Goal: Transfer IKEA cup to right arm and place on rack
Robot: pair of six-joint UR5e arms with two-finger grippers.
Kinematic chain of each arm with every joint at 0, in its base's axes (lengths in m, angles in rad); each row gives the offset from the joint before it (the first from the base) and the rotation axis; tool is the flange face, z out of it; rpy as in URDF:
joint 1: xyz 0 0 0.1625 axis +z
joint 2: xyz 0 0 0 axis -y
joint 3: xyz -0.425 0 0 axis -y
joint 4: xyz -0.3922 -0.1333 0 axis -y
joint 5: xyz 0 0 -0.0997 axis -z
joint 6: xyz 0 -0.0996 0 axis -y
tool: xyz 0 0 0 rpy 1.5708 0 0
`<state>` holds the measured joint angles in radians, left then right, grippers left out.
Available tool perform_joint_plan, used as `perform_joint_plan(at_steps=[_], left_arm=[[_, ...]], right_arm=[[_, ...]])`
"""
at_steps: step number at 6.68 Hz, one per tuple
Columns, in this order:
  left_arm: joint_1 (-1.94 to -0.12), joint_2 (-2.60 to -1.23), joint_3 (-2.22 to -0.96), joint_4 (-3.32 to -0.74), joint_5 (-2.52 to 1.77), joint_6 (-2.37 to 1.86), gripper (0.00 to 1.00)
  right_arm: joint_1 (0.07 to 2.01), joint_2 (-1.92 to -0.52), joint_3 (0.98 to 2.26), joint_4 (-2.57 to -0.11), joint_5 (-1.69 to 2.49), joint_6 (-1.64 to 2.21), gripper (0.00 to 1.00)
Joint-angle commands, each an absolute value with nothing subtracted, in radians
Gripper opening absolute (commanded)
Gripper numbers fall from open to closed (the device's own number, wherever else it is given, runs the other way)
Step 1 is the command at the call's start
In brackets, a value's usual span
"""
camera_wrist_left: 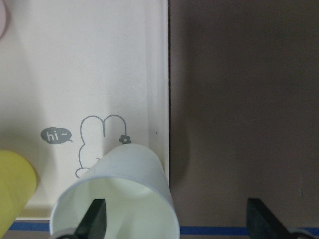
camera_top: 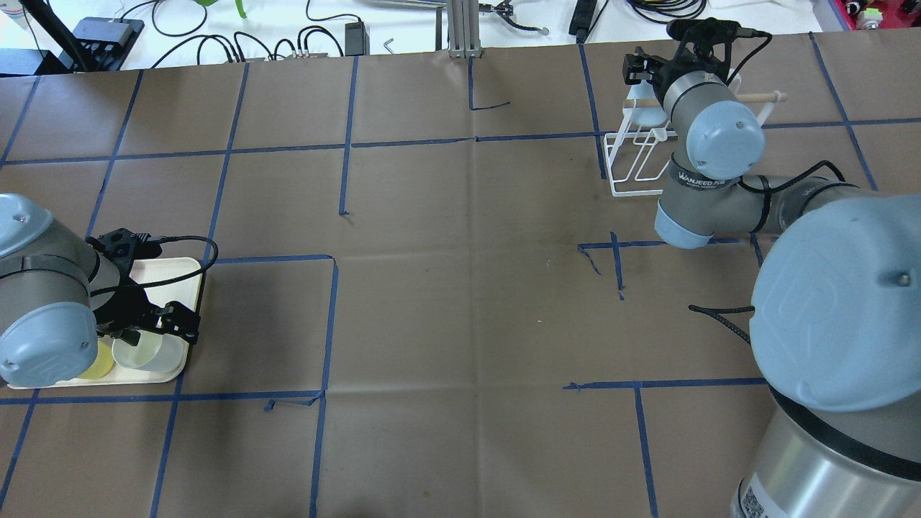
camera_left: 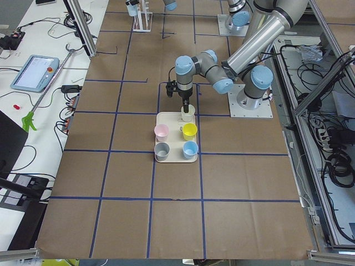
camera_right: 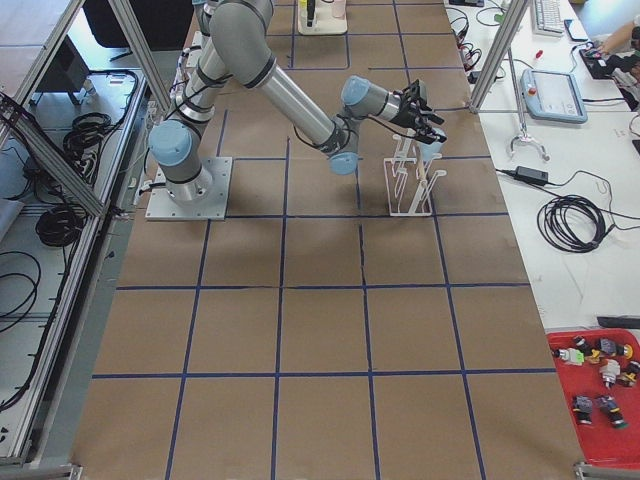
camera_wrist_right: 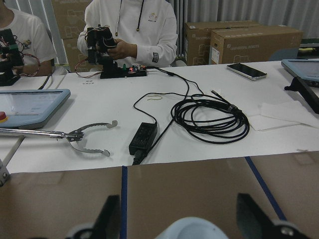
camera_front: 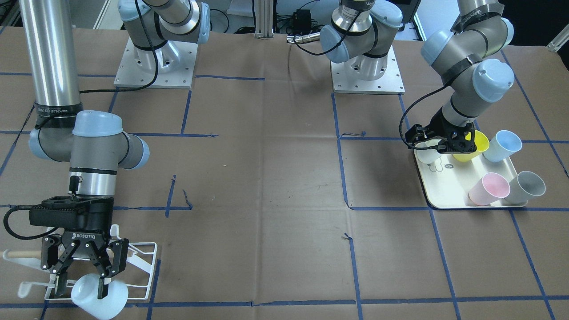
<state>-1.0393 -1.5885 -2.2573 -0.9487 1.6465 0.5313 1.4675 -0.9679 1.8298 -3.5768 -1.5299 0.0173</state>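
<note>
White cup (camera_wrist_left: 117, 199): stands mouth up at the tray's (camera_wrist_left: 124, 59) corner, by the "hi~" bunny (camera_wrist_left: 97, 144).
My left gripper (camera_wrist_left: 177, 217): spread wide, one finger (camera_wrist_left: 95, 216) inside that cup, one outside; my farther arm.
My right gripper (camera_front: 80, 292): spread by a pale blue cup (camera_front: 100, 300) at the rack (camera_front: 143, 243), far from the tray; says "ROBOTIQ".

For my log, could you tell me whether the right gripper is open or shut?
Open: the right gripper has its fingers spread apart by the pale blue cup.
</note>
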Motion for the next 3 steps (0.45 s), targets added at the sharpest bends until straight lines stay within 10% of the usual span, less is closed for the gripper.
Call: perform_joint_plan(at_steps=[1, 3], left_arm=[[-1.04, -1.589, -2.258, -0.957, 1.689, 0.54, 0.78], [-1.042, -1.58, -2.249, -1.023, 1.715, 0.545, 0.17]], right_arm=[[1.468, -0.971, 1.824, -3.573, -1.528, 0.015, 1.0], [1.47, -1.03, 1.801, -3.573, -1.528, 0.018, 1.0]])
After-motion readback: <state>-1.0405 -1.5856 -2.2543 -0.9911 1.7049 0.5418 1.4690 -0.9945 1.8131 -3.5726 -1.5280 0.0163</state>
